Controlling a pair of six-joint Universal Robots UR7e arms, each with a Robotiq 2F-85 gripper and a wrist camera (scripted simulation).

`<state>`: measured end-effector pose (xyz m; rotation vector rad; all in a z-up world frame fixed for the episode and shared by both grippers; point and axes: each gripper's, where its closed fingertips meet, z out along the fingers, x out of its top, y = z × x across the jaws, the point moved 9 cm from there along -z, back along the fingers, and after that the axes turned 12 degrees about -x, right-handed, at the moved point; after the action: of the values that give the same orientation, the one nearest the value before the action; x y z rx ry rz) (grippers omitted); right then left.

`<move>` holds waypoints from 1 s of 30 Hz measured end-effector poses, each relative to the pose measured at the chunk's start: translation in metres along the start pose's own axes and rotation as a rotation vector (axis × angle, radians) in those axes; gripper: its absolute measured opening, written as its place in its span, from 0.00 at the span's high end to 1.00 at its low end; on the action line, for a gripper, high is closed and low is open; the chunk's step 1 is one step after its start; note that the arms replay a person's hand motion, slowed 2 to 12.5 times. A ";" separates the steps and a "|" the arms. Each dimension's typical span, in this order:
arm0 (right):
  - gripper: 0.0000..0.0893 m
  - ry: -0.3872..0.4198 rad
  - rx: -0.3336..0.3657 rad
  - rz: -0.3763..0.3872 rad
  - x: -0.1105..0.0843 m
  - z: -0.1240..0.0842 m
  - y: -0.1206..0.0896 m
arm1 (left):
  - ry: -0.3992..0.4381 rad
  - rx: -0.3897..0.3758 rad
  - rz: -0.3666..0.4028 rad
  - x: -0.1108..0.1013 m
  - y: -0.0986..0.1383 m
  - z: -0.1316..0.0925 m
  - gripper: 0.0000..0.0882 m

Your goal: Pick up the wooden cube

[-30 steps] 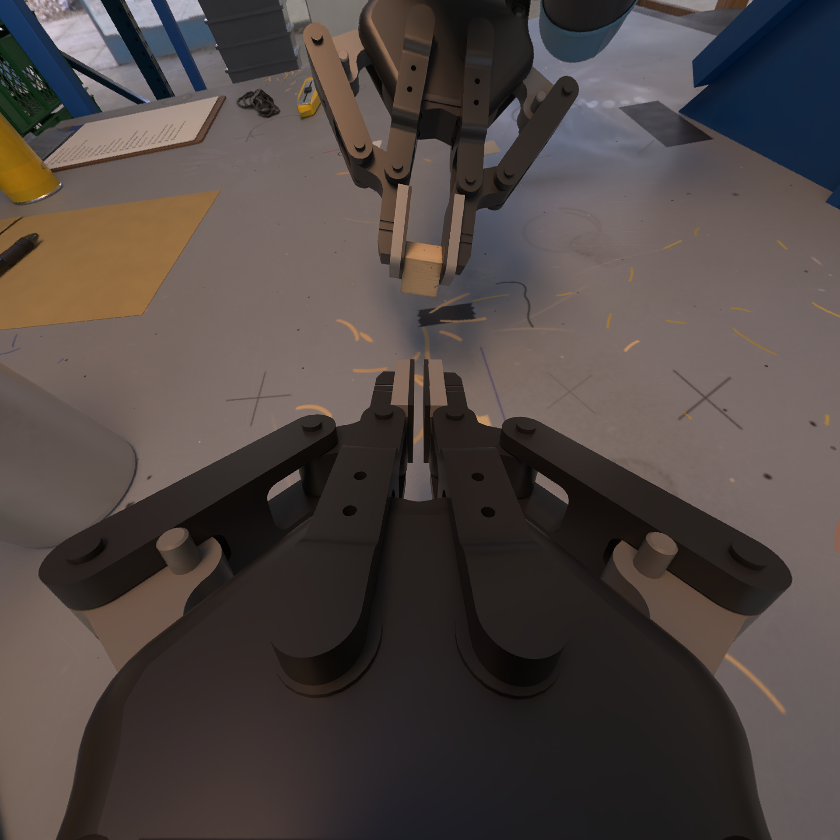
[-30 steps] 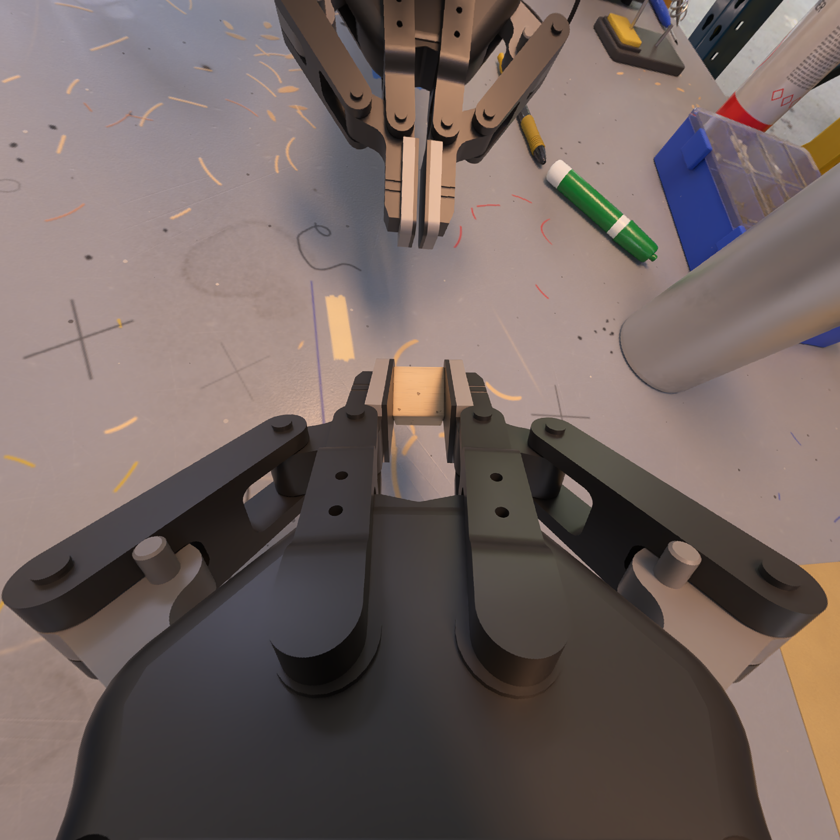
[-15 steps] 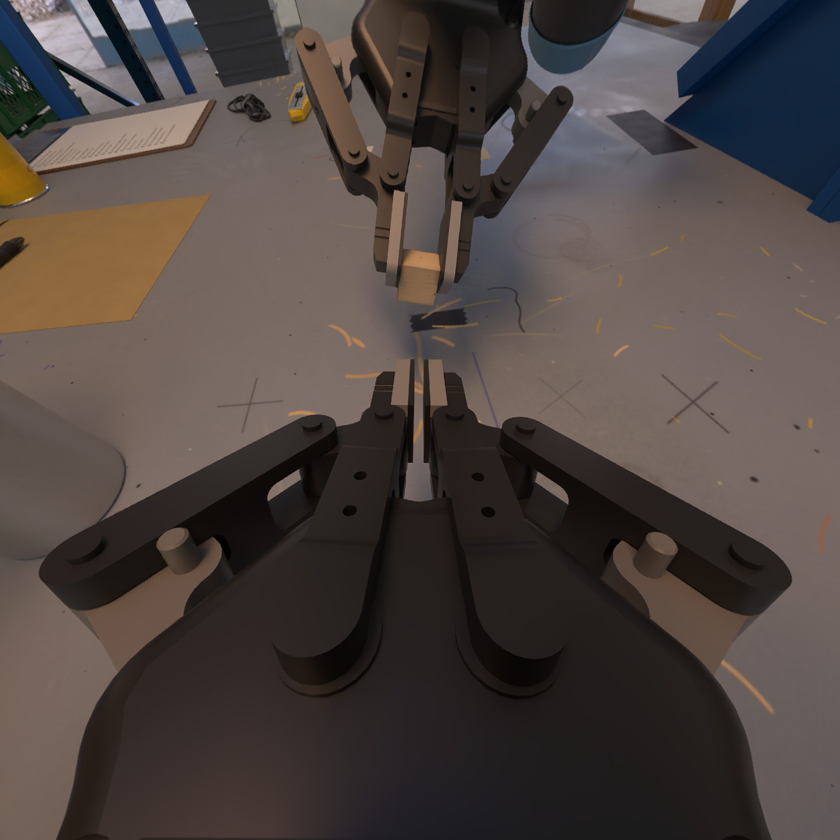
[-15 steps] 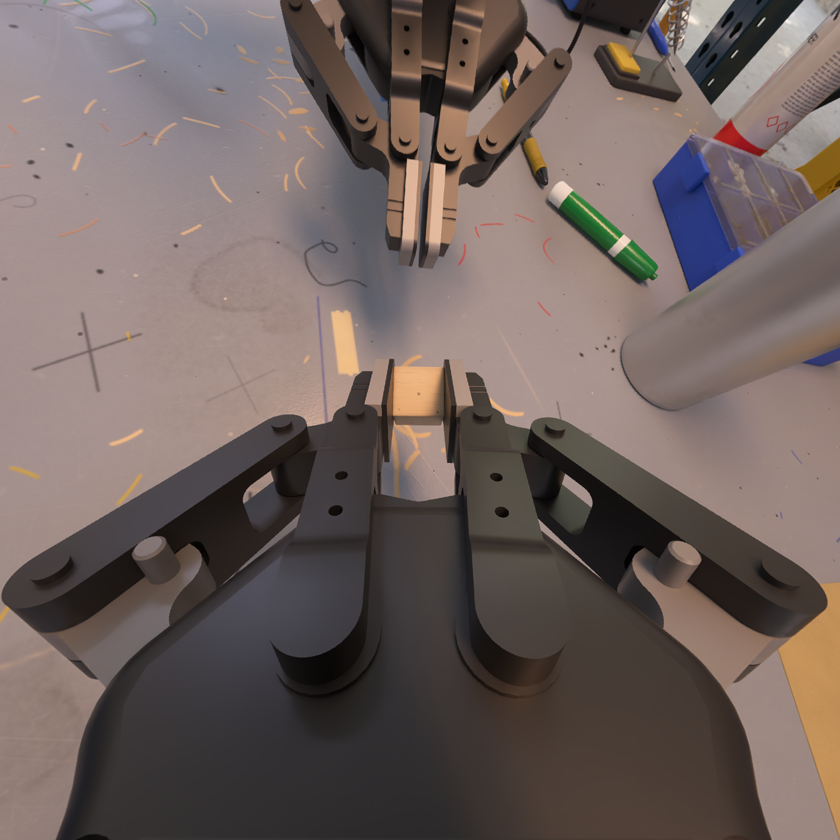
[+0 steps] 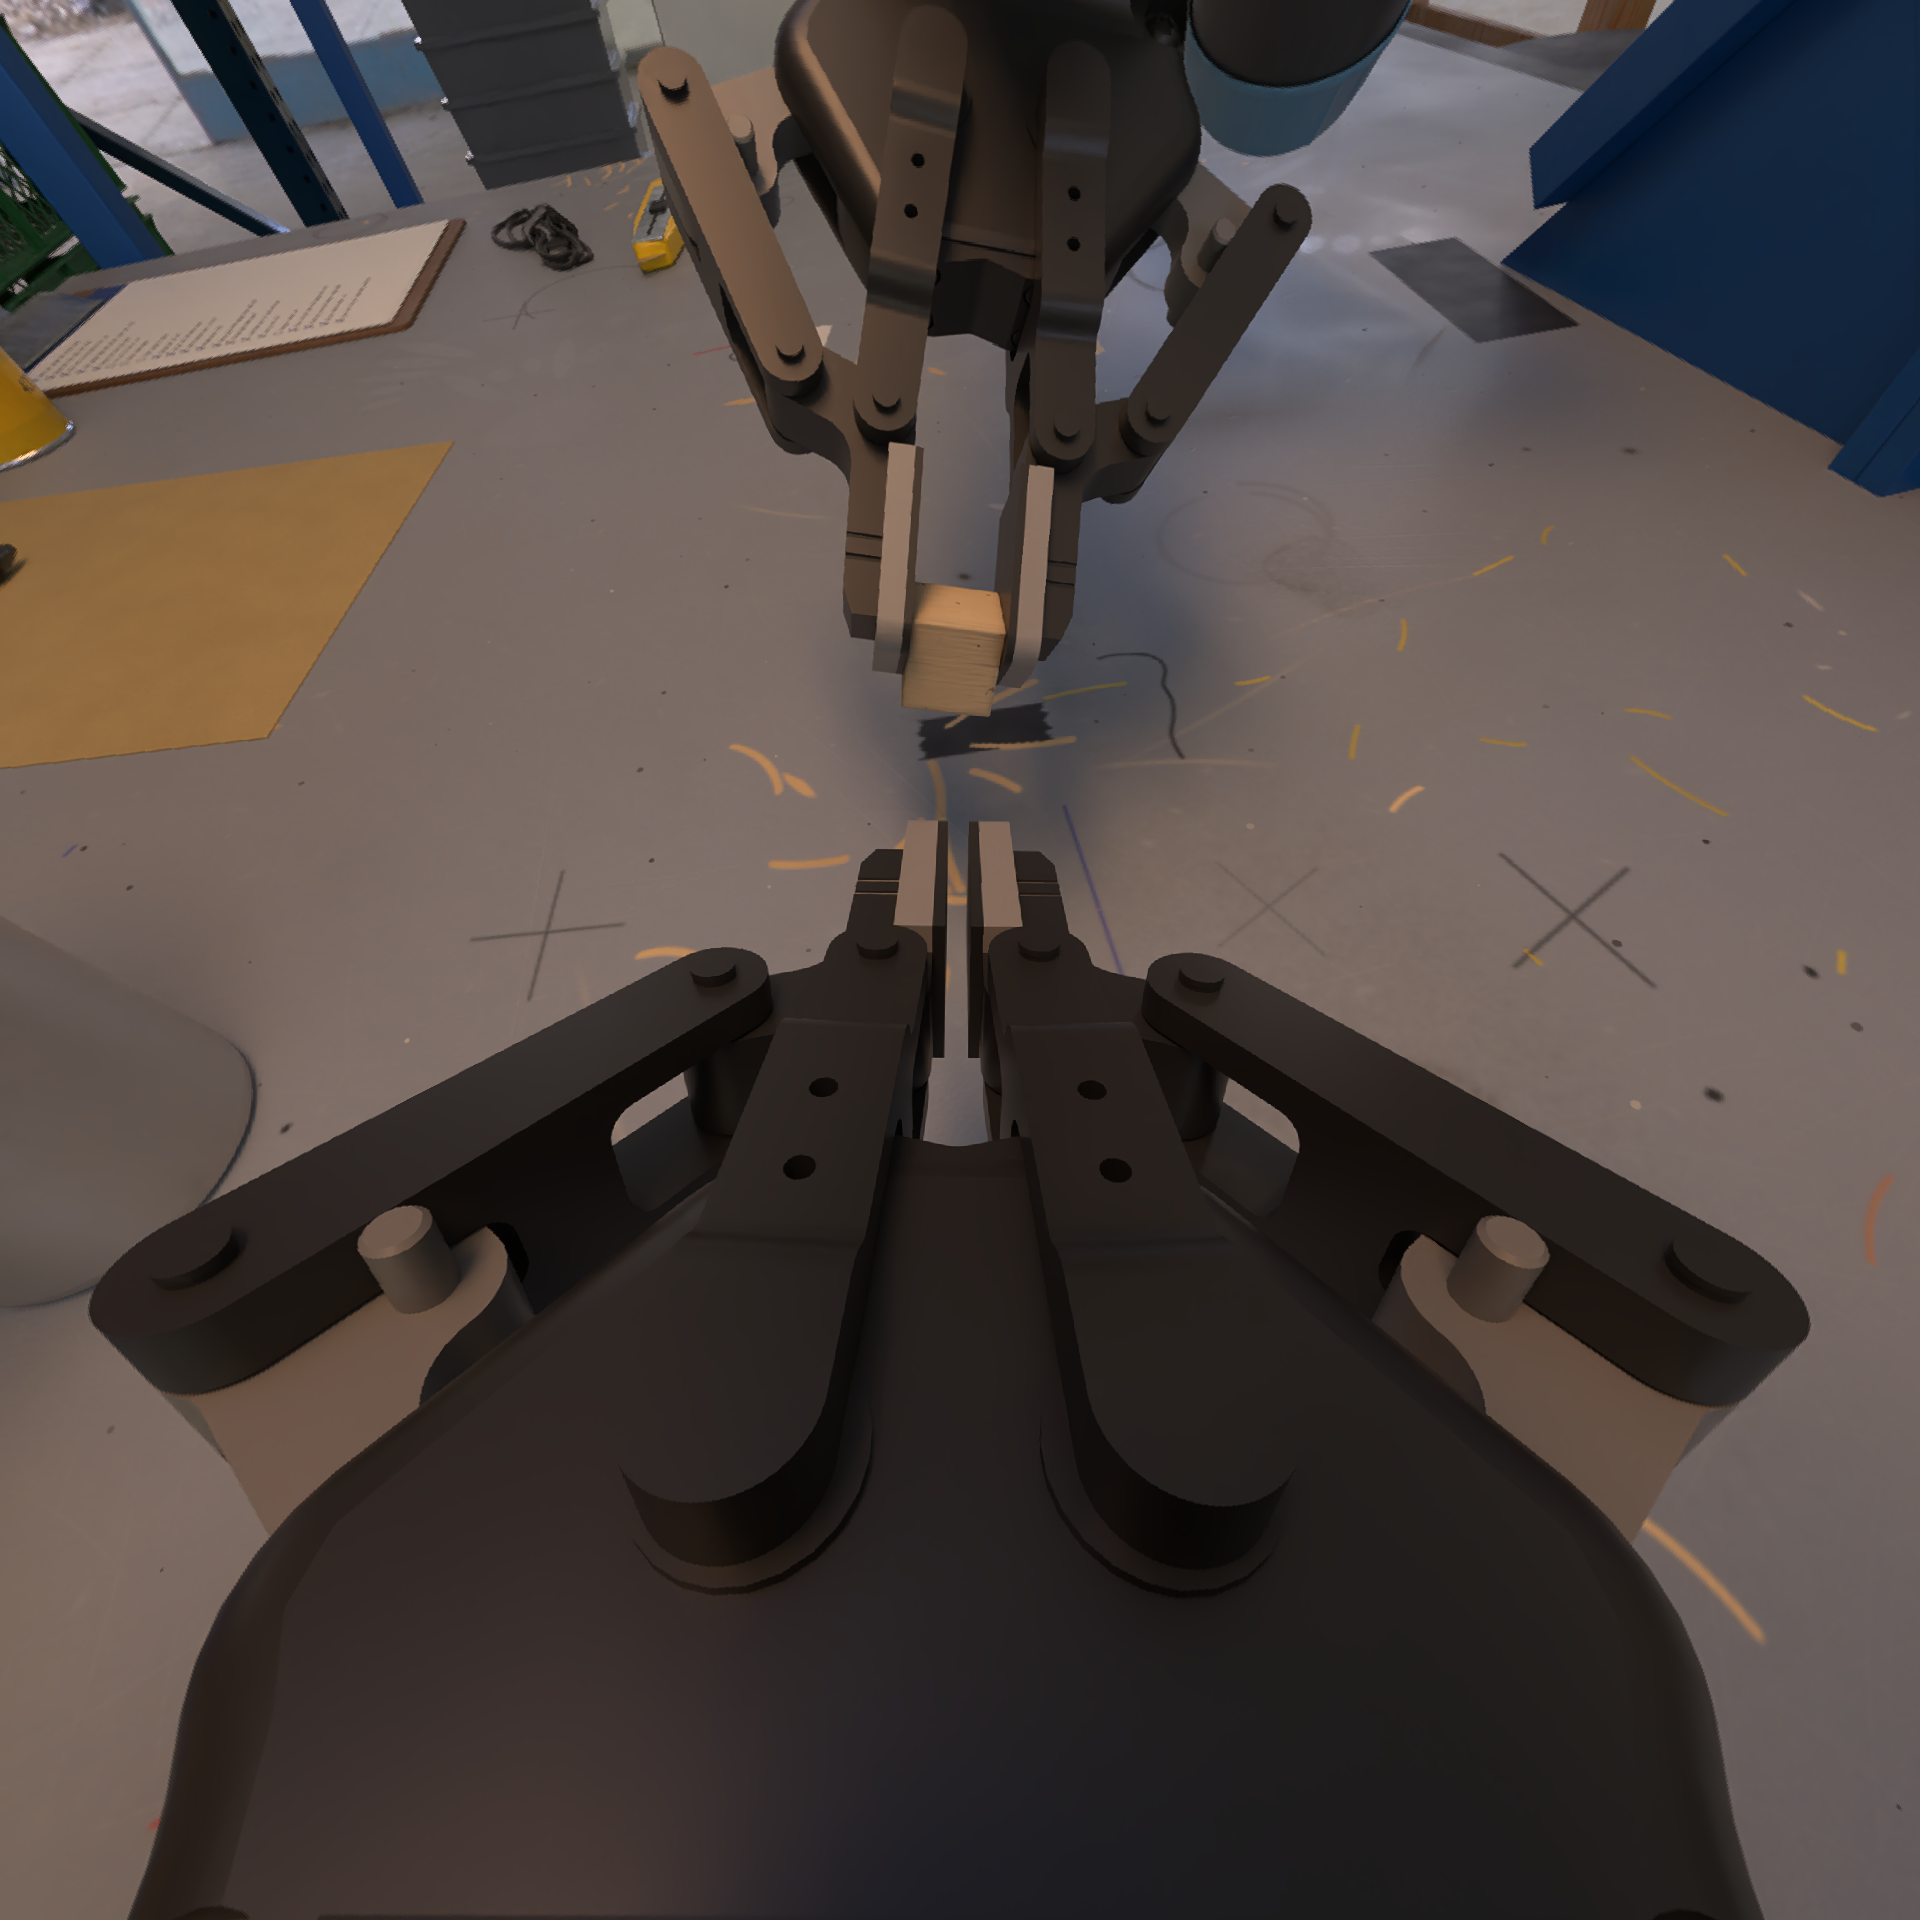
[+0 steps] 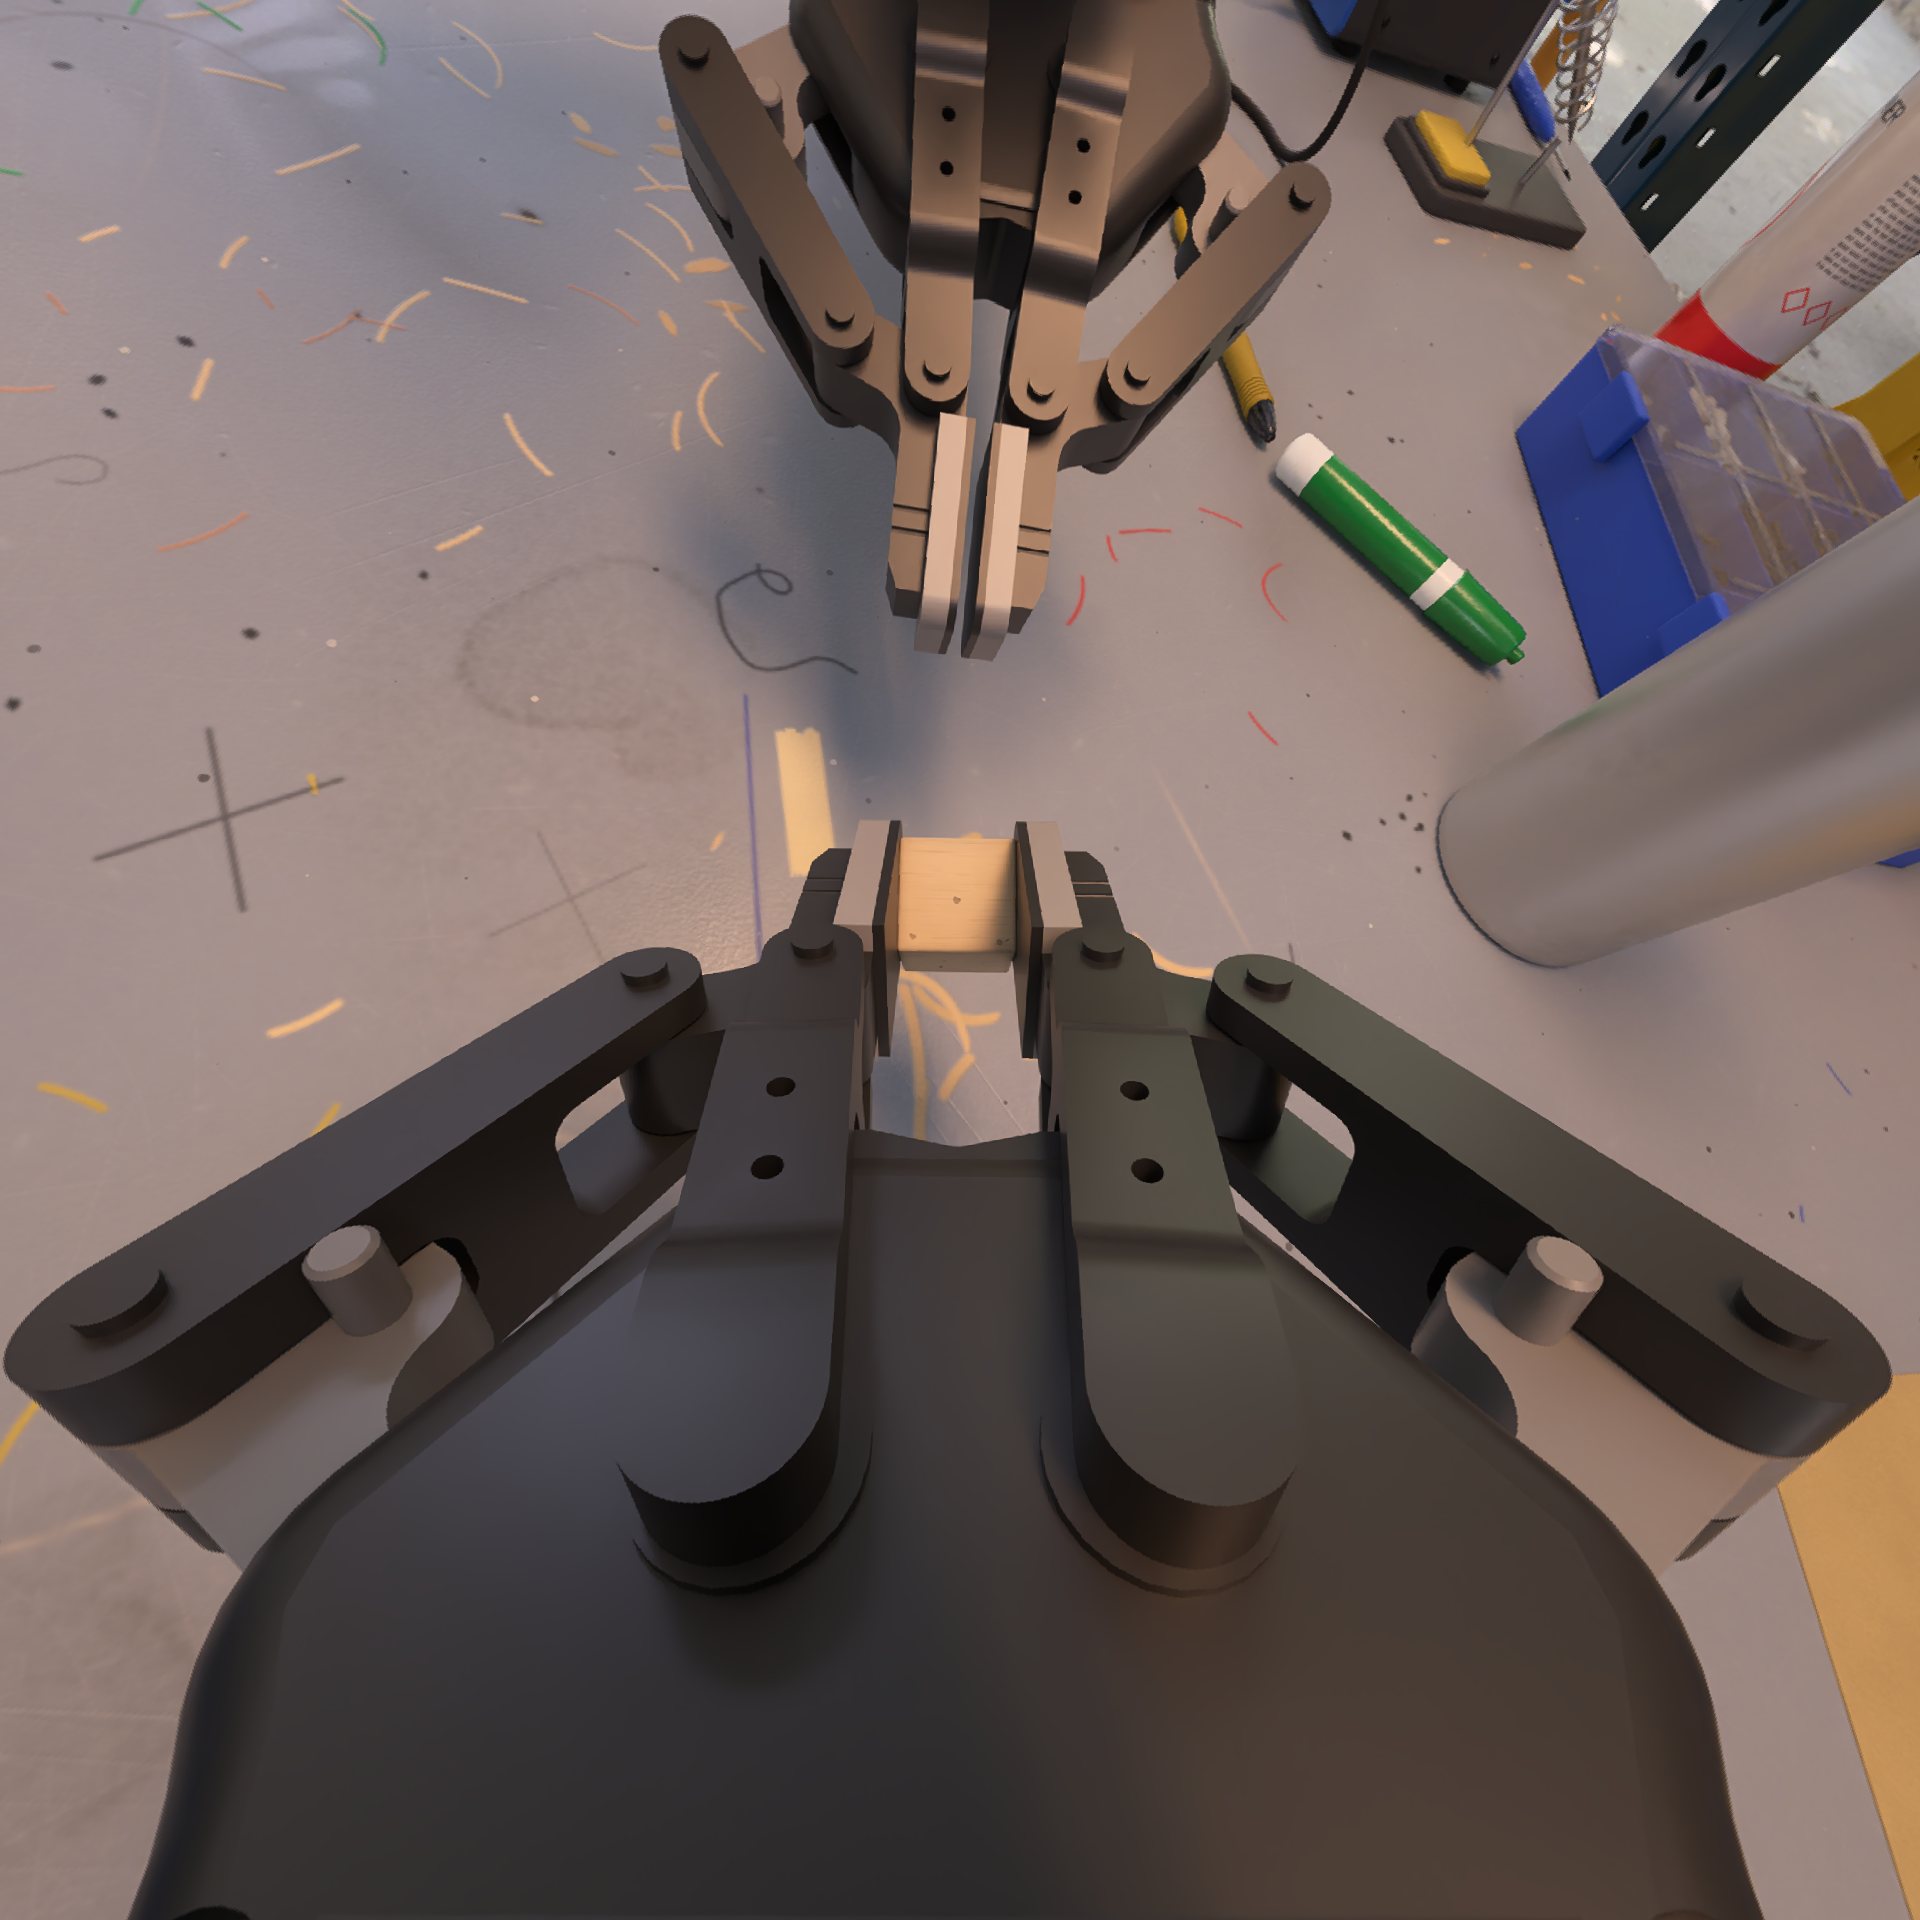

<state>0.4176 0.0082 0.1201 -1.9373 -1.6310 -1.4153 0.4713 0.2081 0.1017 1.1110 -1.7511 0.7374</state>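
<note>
The wooden cube point(image 6: 954, 902) is a small pale block held between the pads of my right gripper point(image 6: 956, 883), which is shut on it above the grey table. In the left wrist view the same cube point(image 5: 956, 660) hangs clear of the table in the right gripper point(image 5: 961, 634) straight ahead. My left gripper point(image 5: 959, 871) is shut and empty, its pads almost touching. It also shows in the right wrist view point(image 6: 971, 613), facing the cube from a short way off.
A green marker point(image 6: 1397, 551), a blue parts box point(image 6: 1704, 499) and a grey cylinder point(image 6: 1683, 800) lie right of the right gripper. A brown sheet point(image 5: 197, 592), a clipboard point(image 5: 249, 301) and the same grey cylinder point(image 5: 94, 1122) lie left of the left gripper.
The right gripper has edged closer to the left gripper with the cube, and the table looks about as far below as before. The left gripper has stayed shut and has shifted a little to the right.
</note>
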 end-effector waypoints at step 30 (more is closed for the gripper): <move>0.79 -0.004 0.006 -0.003 -0.003 -0.001 0.002 | 0.015 -0.006 -0.077 -0.001 -0.002 0.005 0.96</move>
<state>0.4196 0.0049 0.1185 -1.9365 -1.6387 -1.4073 0.4717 0.2031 0.0991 1.1592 -1.6873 0.6908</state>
